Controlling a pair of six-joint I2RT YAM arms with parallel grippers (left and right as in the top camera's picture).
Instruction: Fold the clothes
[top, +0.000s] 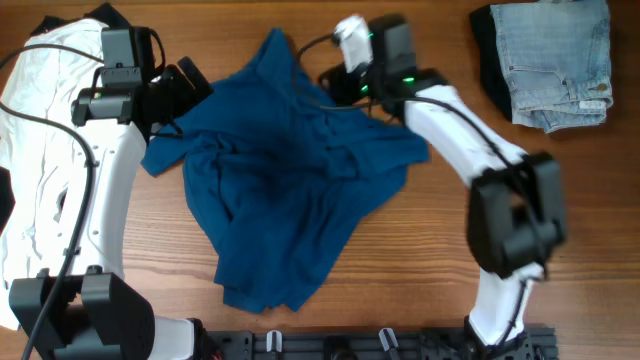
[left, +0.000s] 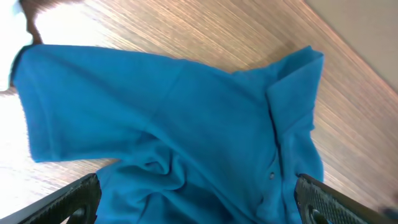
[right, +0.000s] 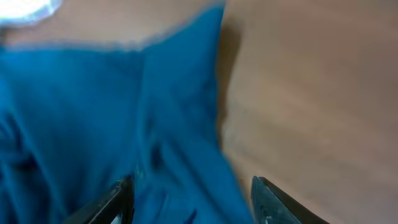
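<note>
A dark-blue short-sleeved shirt (top: 290, 180) lies crumpled in the middle of the wooden table. My left gripper (top: 190, 90) hovers over its left sleeve. In the left wrist view that gripper (left: 199, 202) is open wide, with the shirt (left: 174, 112) spread below it and nothing pinched. My right gripper (top: 342, 85) is at the shirt's upper right edge. In the blurred right wrist view it (right: 193, 202) stands open over the shirt's edge (right: 124, 124). A white garment (top: 40, 130) lies at far left. Folded pale-blue jeans (top: 555, 65) sit at top right.
A dark cloth (top: 490, 60) shows under the jeans' left side. Another dark piece (top: 100, 14) peeks from behind the white garment. Bare wood (top: 440, 230) lies right of the shirt. A black rail (top: 380, 345) runs along the front edge.
</note>
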